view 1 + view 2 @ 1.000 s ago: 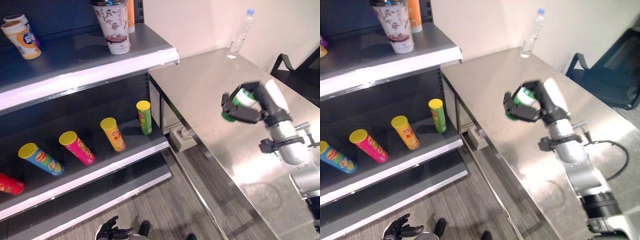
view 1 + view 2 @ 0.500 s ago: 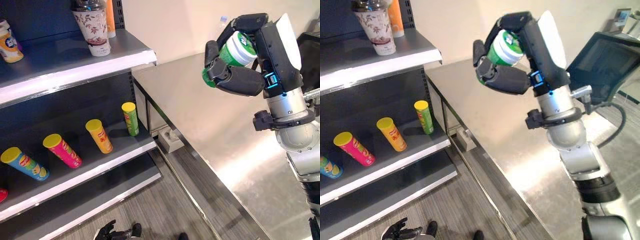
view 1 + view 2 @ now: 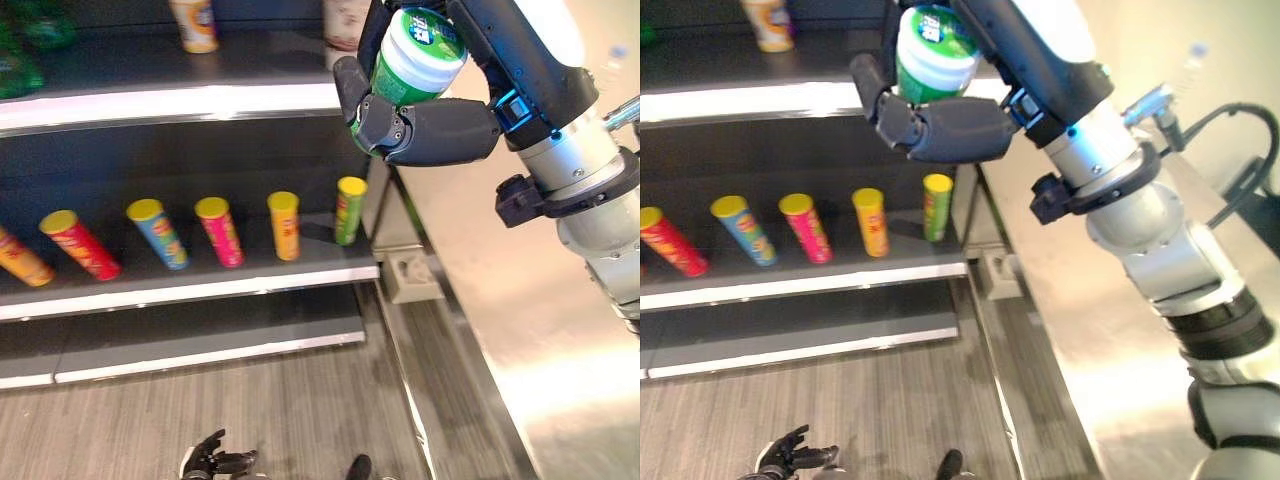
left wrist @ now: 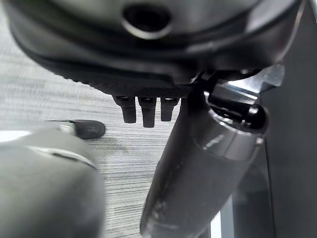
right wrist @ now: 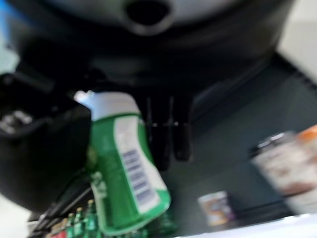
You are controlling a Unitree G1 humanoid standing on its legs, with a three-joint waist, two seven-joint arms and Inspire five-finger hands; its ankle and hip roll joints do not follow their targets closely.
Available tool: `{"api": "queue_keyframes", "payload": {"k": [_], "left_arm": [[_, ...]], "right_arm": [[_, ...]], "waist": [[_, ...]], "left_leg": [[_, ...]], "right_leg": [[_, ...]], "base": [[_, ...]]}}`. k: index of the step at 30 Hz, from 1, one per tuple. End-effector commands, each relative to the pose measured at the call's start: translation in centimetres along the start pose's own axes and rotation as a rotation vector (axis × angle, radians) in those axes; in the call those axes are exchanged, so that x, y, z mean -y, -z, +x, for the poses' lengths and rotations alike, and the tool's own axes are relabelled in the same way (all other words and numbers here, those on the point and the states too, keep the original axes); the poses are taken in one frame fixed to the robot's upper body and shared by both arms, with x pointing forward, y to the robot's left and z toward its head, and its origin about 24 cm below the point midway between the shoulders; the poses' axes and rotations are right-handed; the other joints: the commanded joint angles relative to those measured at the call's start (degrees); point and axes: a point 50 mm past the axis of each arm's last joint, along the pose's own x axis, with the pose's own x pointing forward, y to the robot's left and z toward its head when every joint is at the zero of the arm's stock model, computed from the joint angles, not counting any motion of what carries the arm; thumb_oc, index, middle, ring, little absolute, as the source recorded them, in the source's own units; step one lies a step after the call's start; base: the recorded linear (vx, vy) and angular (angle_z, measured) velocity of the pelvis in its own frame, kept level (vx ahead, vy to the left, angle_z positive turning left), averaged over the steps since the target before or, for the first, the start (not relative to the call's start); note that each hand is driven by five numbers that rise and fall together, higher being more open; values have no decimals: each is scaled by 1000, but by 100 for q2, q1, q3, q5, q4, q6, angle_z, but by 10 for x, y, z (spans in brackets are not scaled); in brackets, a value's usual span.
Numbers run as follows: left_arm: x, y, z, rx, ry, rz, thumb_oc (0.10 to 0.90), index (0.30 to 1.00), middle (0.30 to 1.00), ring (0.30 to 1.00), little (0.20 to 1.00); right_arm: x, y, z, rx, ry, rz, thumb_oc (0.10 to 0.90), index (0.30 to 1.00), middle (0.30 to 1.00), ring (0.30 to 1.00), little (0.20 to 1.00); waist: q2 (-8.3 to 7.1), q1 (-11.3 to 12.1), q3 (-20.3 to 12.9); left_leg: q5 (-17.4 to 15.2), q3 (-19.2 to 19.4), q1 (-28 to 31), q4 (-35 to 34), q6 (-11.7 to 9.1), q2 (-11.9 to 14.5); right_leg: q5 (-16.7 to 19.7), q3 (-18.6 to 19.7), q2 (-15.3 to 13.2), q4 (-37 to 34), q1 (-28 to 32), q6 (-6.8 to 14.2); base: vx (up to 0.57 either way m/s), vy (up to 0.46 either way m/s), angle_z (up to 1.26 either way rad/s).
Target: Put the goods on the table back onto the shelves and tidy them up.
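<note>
My right hand (image 3: 440, 128) is shut on a green jar with a white lid (image 3: 415, 55), held high and tilted in front of the upper shelf (image 3: 170, 100). In the right wrist view the jar (image 5: 126, 163) lies between thumb and fingers, with the shelf beyond it. The steel table (image 3: 520, 330) stretches below and to the right of that arm. My left hand (image 3: 215, 462) hangs low near the floor, fingers relaxed.
Several chip tubes lean in a row on the lower shelf (image 3: 200, 290), from a red one (image 3: 75, 243) to a green one (image 3: 348, 210). An orange-and-white cup (image 3: 195, 22) stands on the upper shelf. A water bottle (image 3: 1188, 70) stands far back on the table.
The view has swung left toward the shelves. My right hand has carried the jar up and left, from over the table to in front of the upper shelf.
</note>
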Motion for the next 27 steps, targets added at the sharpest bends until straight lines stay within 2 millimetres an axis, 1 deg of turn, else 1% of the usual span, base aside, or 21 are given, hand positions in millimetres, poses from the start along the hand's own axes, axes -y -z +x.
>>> {"api": "queue_keyframes", "payload": {"k": [1,3,5,6,7,8,9,10,11,12,13,15,16,17,18,19,20,22,23,24,27], "left_arm": [[-25,-13,2,65,-49,113,800,900,900,900,900],[-28,-12,1,59,-56,130,800,900,900,900,900],[-31,-11,1,53,-66,133,800,900,900,900,900],[-32,-10,1,53,-70,136,800,900,900,900,900],[-35,-11,1,55,-78,134,800,900,900,900,900],[-35,-11,1,55,-78,133,800,900,900,900,900],[-35,-12,0,62,-76,137,800,900,900,900,900],[-39,-11,0,63,-82,133,800,900,900,900,900],[-41,-12,0,66,-88,135,800,900,900,900,900],[-40,-13,0,67,-88,133,800,900,900,900,900],[-40,-25,3,97,-86,163,800,900,900,900,900],[-41,-35,4,132,-86,167,800,900,900,900,900],[-41,-35,4,133,-85,166,800,900,900,900,900],[-42,-37,4,141,-89,168,800,900,900,900,900],[-45,-42,4,156,-88,172,800,900,900,900,900],[-43,-36,4,140,-78,169,800,900,900,900,900],[-42,-34,4,131,-78,163,800,900,900,900,900],[-41,-30,3,119,-77,156,800,900,900,900,900],[-38,-21,2,96,-64,153,800,900,900,900,900],[-38,-21,2,96,-63,152,800,900,900,900,900],[-40,-14,1,67,-76,143,800,900,900,900,900]], "right_arm": [[26,-1,20,34,121,-21,400,300,300,300,300],[27,0,24,30,122,-29,400,300,300,300,300],[26,1,27,27,120,-29,400,300,300,300,300],[25,2,29,27,123,-28,400,300,300,300,300],[24,7,30,6,122,-34,400,300,300,300,300],[24,7,31,6,121,-34,400,300,300,300,300],[23,10,33,-9,121,-37,400,300,300,300,300],[23,19,36,-45,120,-44,400,300,300,300,300],[25,21,37,-54,121,-56,400,300,300,300,300],[25,21,38,-51,121,-57,400,300,300,300,300],[32,30,33,-112,127,-94,400,300,300,300,300],[41,37,35,-148,133,-123,400,300,300,300,300],[41,37,36,-147,133,-123,400,300,300,300,300],[43,43,34,-175,127,-138,400,300,300,300,300],[56,47,39,-199,153,-172,400,300,300,300,300],[52,49,41,-205,144,-150,400,300,300,300,300],[57,56,44,-243,176,-144,400,300,300,300,300],[53,60,43,-255,176,-135,400,300,300,300,300],[55,74,41,-319,194,-152,400,300,300,300,300],[54,74,42,-318,194,-152,400,300,300,300,300],[55,82,39,-363,210,-167,400,300,300,300,300]], "waist": [[-104,284,-630],[-121,359,-654],[-143,400,-676],[-166,428,-686],[-198,504,-678],[-200,499,-678],[-227,554,-668],[-260,628,-619],[-269,646,-579],[-267,642,-572],[-304,492,-462],[-332,375,-425],[-326,376,-434],[-349,351,-400],[-422,375,-403],[-460,384,-435],[-509,412,-483],[-528,421,-542],[-585,486,-605],[-581,477,-600],[-620,560,-612]], "left_leg": [[-766,-256,-300,-42,245,-255],[-737,-305,-268,-222,326,-409],[-798,-339,-287,-270,404,-545],[-826,-355,-311,-278,451,-619],[-866,-400,-347,-281,532,-758],[-865,-400,-351,-281,539,-768],[-899,-413,-385,-288,599,-869],[-986,-393,-371,-305,694,-1015],[-1010,-408,-356,-305,732,-1068],[-1010,-404,-357,-305,740,-1082],[-881,-544,-444,-305,828,-1147],[-868,-714,-478,-305,839,-1167],[-859,-709,-496,-305,841,-1167],[-862,-806,-497,-305,850,-1173],[-810,-942,-552,-305,851,-1233],[-808,-1052,-564,-305,851,-1253],[-824,-1144,-565,-305,842,-1255],[-827,-1201,-564,-305,834,-1248],[-795,-1327,-554,-305,806,-1209],[-795,-1335,-551,-305,805,-1209],[-763,-1512,-601,-305,777,-1199]], "right_leg": [[-1007,145,-413,164,214,407],[-928,56,-546,186,224,485],[-874,44,-667,223,200,554],[-826,36,-753,250,177,610],[-766,1,-911,328,150,706],[-766,1,-922,335,144,713],[-741,-16,-1038,465,78,785],[-641,-41,-1296,805,-46,881],[-605,-27,-1404,982,-116,936],[-614,-17,-1426,1012,-131,946],[-519,441,-1390,1368,-387,891],[-634,1398,-1009,1210,-595,932],[-615,1402,-1007,1196,-610,930],[-726,1777,-851,1070,-662,881],[-675,2021,-803,758,-537,947],[-687,2069,-778,673,-484,881],[-675,2060,-724,536,-384,856],[-648,1989,-697,407,-278,859],[-657,1868,-611,226,-74,855],[-658,1859,-610,224,-66,854],[-713,1746,-575,195,-1,822]], "base": [[72,219,31],[27,179,20],[10,189,22],[4,277,20],[3,221,16],[-8,225,1],[-19,204,0],[-20,262,0],[-10,196,-2],[-72,143,-1],[-74,84,13],[-40,30,66],[21,-8,84],[26,-5,61],[62,-23,31],[63,-74,21],[99,-95,20],[105,-97,51],[100,-86,52],[117,-107,51],[50,-53,31]]}}
